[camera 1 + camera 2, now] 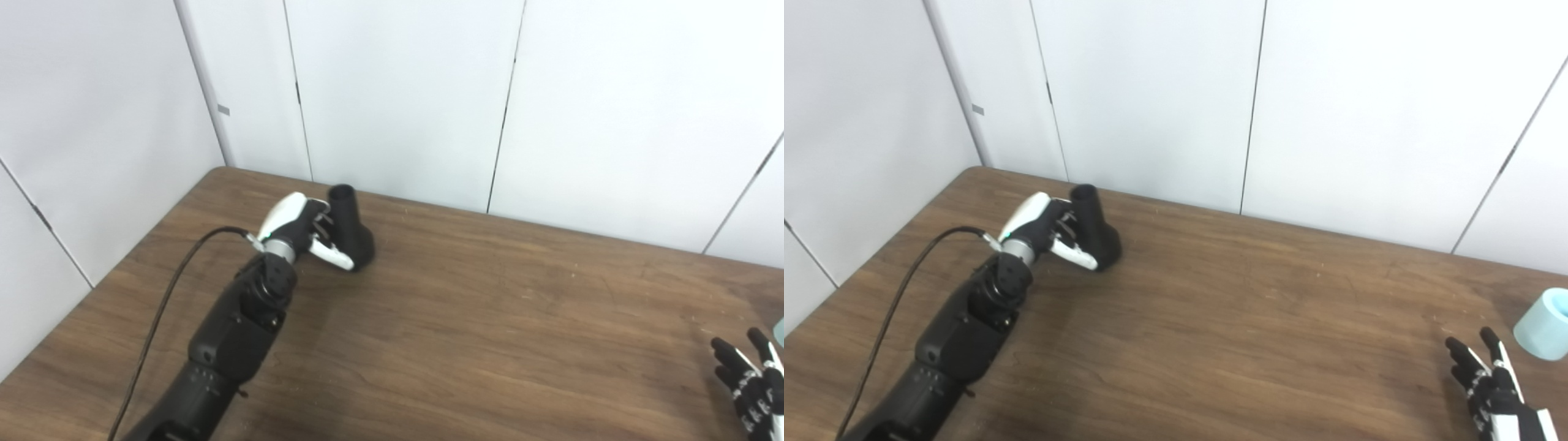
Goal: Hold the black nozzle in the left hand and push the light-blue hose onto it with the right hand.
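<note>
The black nozzle [352, 231] stands on the table at the back left, its round tube pointing up. My left hand [300, 229] is right against its left side, fingers partly curled toward the tube and the white thumb lying across the front of its wide base; the grip is closed. The nozzle rests on the table. The light-blue hose [1543, 324], a short pale cylinder, sits near the right edge. My right hand [1488, 380] is low at the bottom right, just left of the hose and not touching it, fingers spread and holding nothing.
The brown wooden table [490, 318] is backed by white wall panels [398, 92] close behind the nozzle. A black cable [165, 306] runs along my left arm.
</note>
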